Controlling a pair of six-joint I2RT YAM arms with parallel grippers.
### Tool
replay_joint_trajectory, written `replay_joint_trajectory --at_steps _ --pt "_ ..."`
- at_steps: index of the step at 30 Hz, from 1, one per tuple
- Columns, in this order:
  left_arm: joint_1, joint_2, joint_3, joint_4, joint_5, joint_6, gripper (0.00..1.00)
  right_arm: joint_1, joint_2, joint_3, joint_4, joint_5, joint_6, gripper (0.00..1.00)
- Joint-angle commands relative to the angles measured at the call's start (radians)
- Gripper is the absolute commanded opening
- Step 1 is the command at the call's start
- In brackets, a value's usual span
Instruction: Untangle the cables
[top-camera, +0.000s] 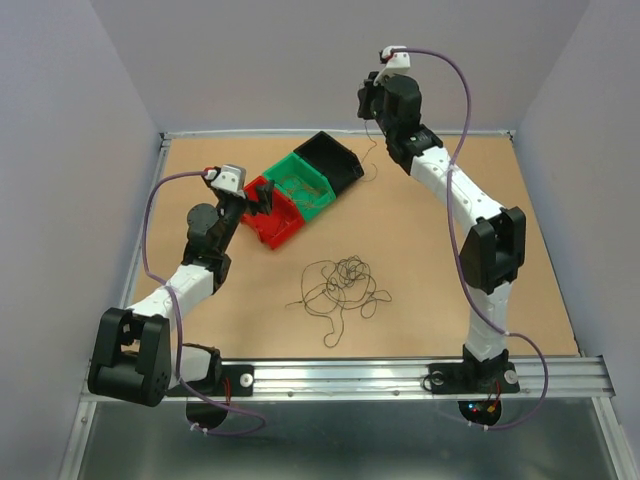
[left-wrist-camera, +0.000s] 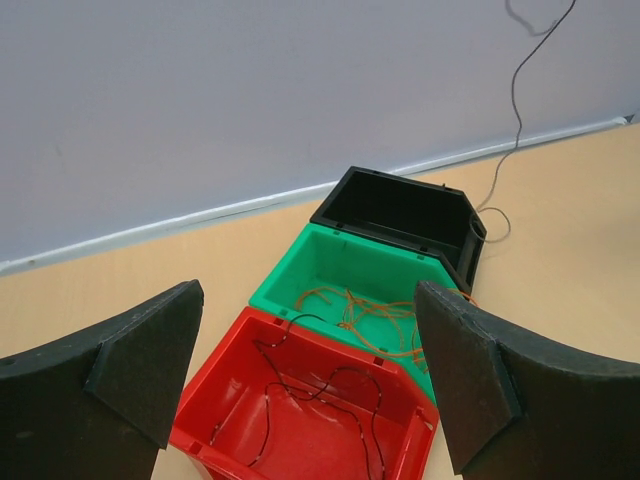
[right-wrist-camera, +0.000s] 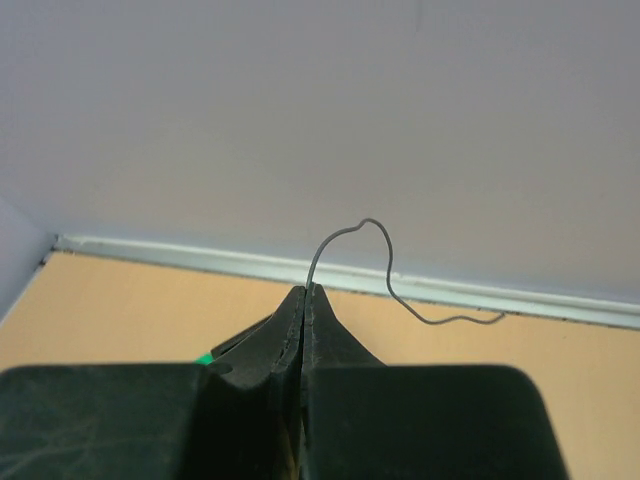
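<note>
Holding one dark wire (right-wrist-camera: 386, 252) pinched in the closed right gripper (right-wrist-camera: 305, 296), I see it hang straight below, its tail reaching the desk (top-camera: 531, 243) just beside the black bin (top-camera: 335, 160). The left gripper (left-wrist-camera: 305, 345) gapes wide above the red bin (left-wrist-camera: 232, 372); the tangle (top-camera: 340, 282) lies well apart from both, toward the bases.

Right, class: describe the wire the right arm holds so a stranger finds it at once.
Find the black bin toward the back of the table. Just right of it, one thin dark wire runs up to the right fingers, shut on it. Unlike the tangle mid-table, it is a single lifted strand.
</note>
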Motion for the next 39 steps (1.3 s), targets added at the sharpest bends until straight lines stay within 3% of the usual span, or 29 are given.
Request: replay_joint_trajectory --at_steps 1,10,23,31,39 --pt "0.004 -0.021 0.038 0.062 -0.011 -0.003 0.99 0.011 -0.026 -0.04 0.147 -0.081 0.016 0.01" --pt "0.004 -0.037 0.032 0.065 -0.009 0.003 0.99 0.01 -0.038 -0.046 0.181 -0.122 -0.003 0.01" --pt "0.004 -0.046 0.026 0.068 0.0 0.001 0.99 0.01 0.02 0.136 0.181 -0.119 -0.014 0.01" --pt "0.004 -0.043 0.026 0.071 0.011 0.003 0.99 0.011 -0.095 0.041 0.333 -0.174 0.005 0.01" --pt "0.004 -0.041 0.024 0.073 0.015 0.004 0.99 0.011 -0.077 0.123 0.288 -0.185 0.006 0.01"
